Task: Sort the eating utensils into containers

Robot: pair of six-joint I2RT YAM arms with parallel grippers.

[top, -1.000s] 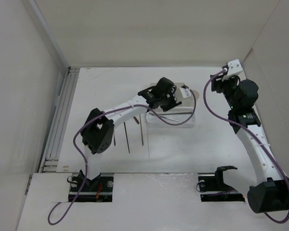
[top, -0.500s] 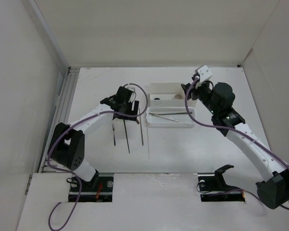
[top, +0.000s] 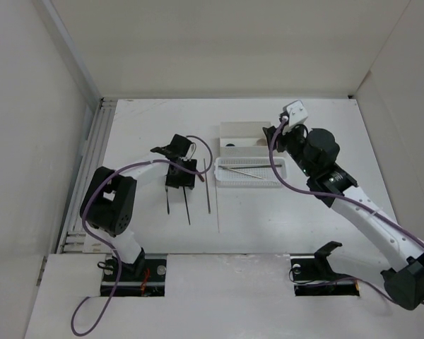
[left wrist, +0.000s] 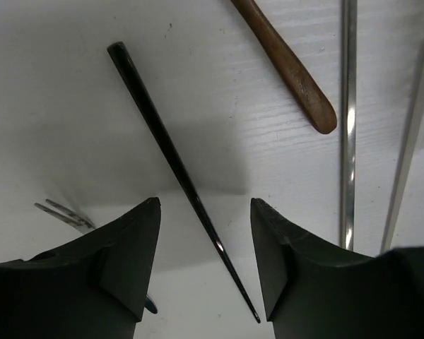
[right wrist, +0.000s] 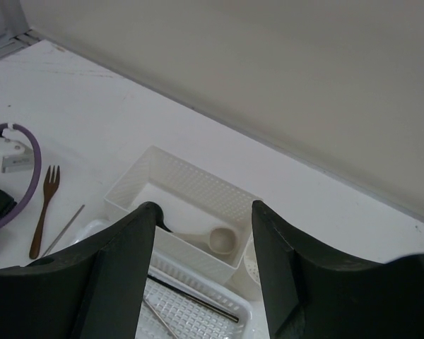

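The left gripper (left wrist: 205, 212) hung wide open and empty, its fingers either side of a black chopstick (left wrist: 168, 154) lying on the table (left wrist: 56, 106), while the right gripper (right wrist: 203, 210), likewise open and empty, hung above the white box (right wrist: 192, 181) holding a cream spoon (right wrist: 219, 239).

A scuffed white tabletop (top: 268, 219) sits boxed in by a pale back wall (top: 219, 49), a left panel (top: 21, 141) and a right panel (top: 410, 92). A ribbed metal rail (top: 85, 191) lines its left edge. A white board (top: 226, 296) with two rectangular cutouts spans the near side.
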